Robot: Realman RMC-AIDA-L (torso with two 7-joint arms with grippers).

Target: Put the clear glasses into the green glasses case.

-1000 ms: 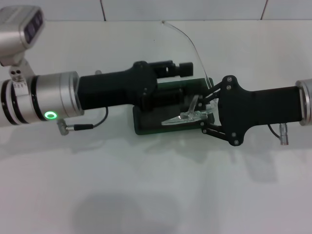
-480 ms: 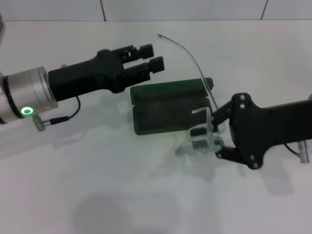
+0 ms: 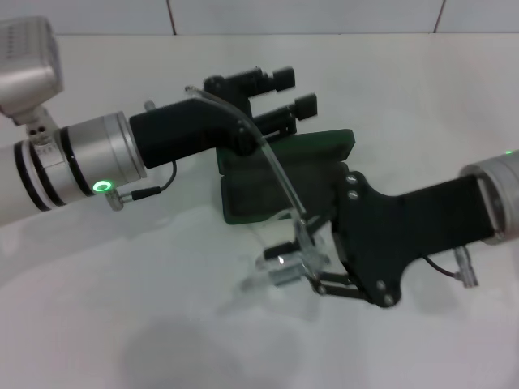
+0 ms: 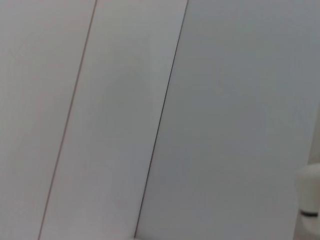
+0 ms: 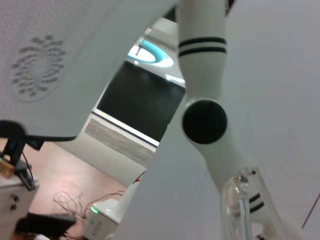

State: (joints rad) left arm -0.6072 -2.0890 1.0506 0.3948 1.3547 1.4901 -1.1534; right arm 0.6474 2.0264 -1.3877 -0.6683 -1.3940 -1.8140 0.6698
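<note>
Head view: the left arm reaches in from the left edge of the table, its wrist level, and the left tool (image 3: 285, 93) hovers above the far side of the one green glasses case (image 3: 280, 174), fingers parted and gripping nothing. The right arm comes in from the right edge, and the right tool (image 3: 298, 261) hangs near the case's front side, clenched on the one pair of clear glasses (image 3: 276, 263); one clear temple arcs up across the left arm. The case lies open near the table's middle.

Left wrist view: pale panels with seams, and a bit of white robot arm at the right edge.

Right wrist view: white robot body and room beyond.
</note>
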